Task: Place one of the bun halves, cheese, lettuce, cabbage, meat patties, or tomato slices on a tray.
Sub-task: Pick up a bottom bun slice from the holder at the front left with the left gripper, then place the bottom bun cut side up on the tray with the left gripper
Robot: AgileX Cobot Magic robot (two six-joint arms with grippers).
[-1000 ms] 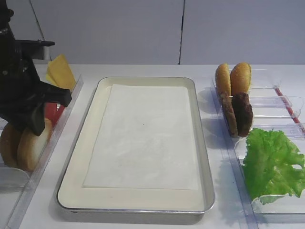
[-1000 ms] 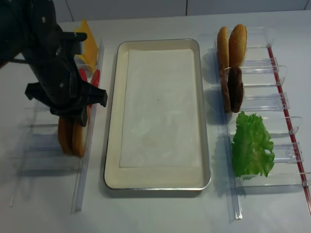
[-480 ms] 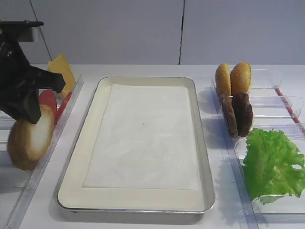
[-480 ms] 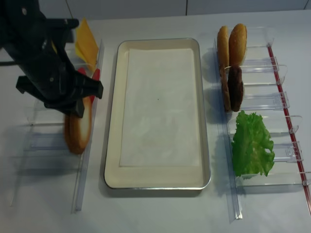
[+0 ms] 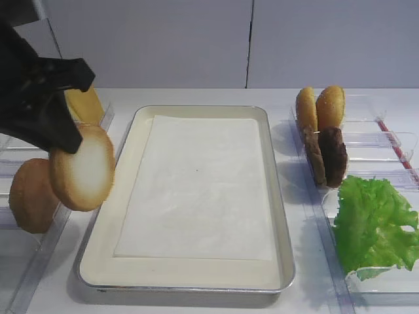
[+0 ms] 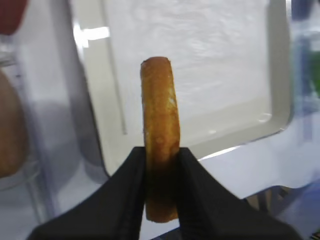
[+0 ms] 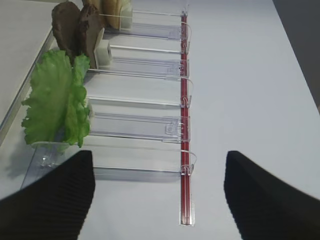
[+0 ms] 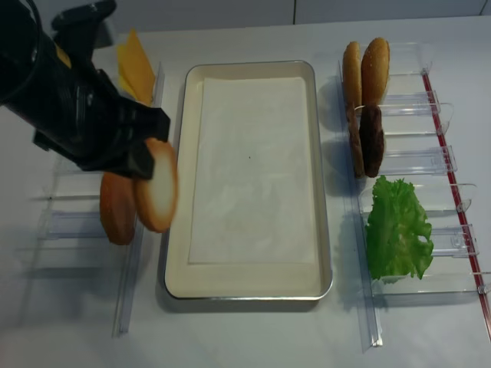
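Observation:
My left gripper (image 5: 64,139) (image 8: 143,162) (image 6: 161,152) is shut on a bun half (image 5: 82,167) (image 8: 157,186) (image 6: 160,110). The half hangs on edge in the air, its whitish cut face turned toward the tray (image 5: 196,108) (image 8: 249,65) (image 6: 95,75). It hovers at the tray's left rim, above the table. The white paper liner (image 5: 200,190) is bare. My right gripper (image 7: 157,200) stands open over bare table beside the right holders, with nothing between its fingers.
An all-brown domed half (image 5: 29,196) (image 8: 116,208) stands in the left clear holder, with cheese (image 5: 85,104) (image 8: 136,69) behind the arm. On the right stand golden buns (image 5: 319,106), meat patties (image 5: 330,156) (image 7: 77,30) and lettuce (image 5: 376,222) (image 7: 55,100).
My left gripper has lifted the bun half out of the left holder and carried it right and up, to the tray's left rim. The domed half stays behind.

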